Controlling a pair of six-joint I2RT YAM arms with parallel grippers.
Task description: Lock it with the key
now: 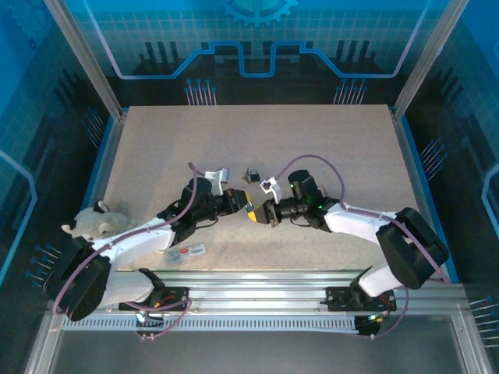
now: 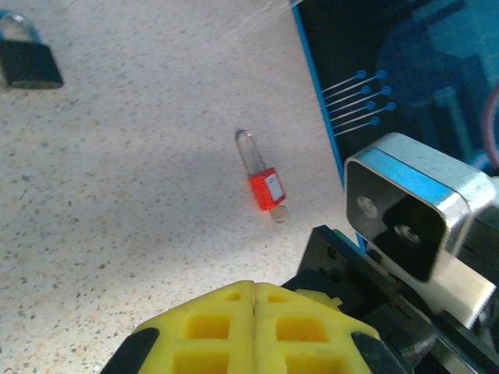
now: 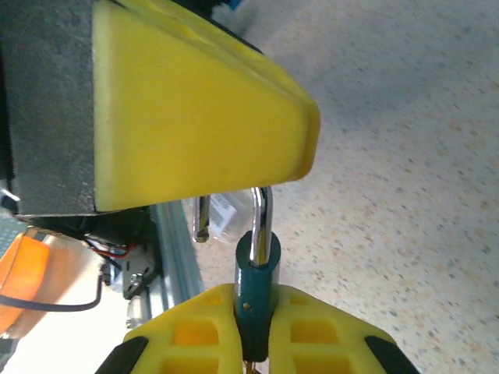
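Yellow, grid-moulded pads of the right tool [image 3: 253,331] are clenched on the dark teal padlock [image 3: 255,280], lifted over the speckled beige table [image 3: 405,195] near its front middle. Its polished steel shackle [image 3: 263,218] has one leg free of the body. The left tool [image 2: 255,300], its wedge-shaped yellow pads pressed together, covers the shackle's bend. A red padlock [image 2: 266,188] and a black padlock [image 2: 27,64] lie flat on the table.

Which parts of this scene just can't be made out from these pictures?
- A key: in the left wrist view the left tool is shut and nothing shows in it. In the top view the spot where the tools meet is too small.
- Keyhole end of the green padlock: in the right wrist view it is buried in the grip of the right tool.
- Black padlock: in the left wrist view it is cut by the top-left edge.
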